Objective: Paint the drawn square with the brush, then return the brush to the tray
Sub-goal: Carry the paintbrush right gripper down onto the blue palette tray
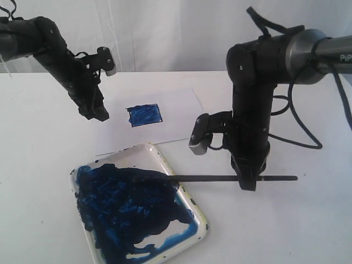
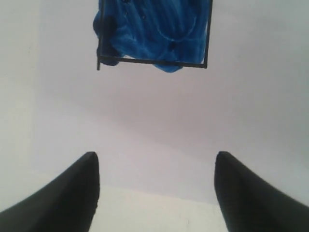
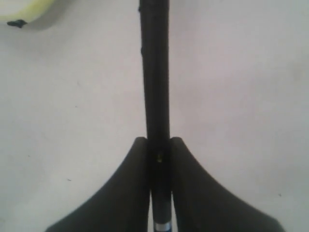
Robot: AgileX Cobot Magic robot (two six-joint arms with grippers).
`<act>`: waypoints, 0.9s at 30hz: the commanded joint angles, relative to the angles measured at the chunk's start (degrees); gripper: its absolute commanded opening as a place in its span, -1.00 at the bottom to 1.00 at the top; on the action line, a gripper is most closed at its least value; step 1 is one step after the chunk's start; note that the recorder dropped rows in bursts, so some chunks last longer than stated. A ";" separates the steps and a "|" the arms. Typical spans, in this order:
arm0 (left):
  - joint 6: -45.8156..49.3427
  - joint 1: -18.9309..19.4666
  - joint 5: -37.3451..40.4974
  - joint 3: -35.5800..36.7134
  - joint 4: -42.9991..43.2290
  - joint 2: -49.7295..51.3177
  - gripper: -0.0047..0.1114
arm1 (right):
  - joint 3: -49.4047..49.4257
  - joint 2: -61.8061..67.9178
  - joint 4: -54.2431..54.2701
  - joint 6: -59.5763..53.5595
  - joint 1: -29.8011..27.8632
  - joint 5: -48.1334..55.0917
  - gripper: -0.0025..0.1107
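Note:
The drawn square (image 1: 144, 115) on the white paper is filled with dark blue paint; the left wrist view shows the same square (image 2: 153, 35) ahead of my open left gripper (image 2: 155, 166). That left gripper (image 1: 98, 114) hovers just left of the square, holding nothing. The white tray (image 1: 190, 202), smeared dark blue, lies at the front left. The long black brush (image 1: 214, 178) lies level, its tip end over the tray's paint. My right gripper (image 1: 247, 183) is shut on its handle. In the right wrist view both fingers clamp the brush (image 3: 155, 72) at the gripper (image 3: 158, 143).
The white sheet of paper (image 1: 181, 107) lies behind the tray on the white table. A corner of the tray's yellowish rim (image 3: 21, 9) shows in the right wrist view. A black cable (image 1: 300, 129) trails behind the right arm.

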 commanded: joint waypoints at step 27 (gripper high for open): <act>-18.73 -0.10 7.64 0.27 12.31 -3.87 0.24 | 4.36 -0.48 -4.12 -0.60 8.19 -15.77 -0.95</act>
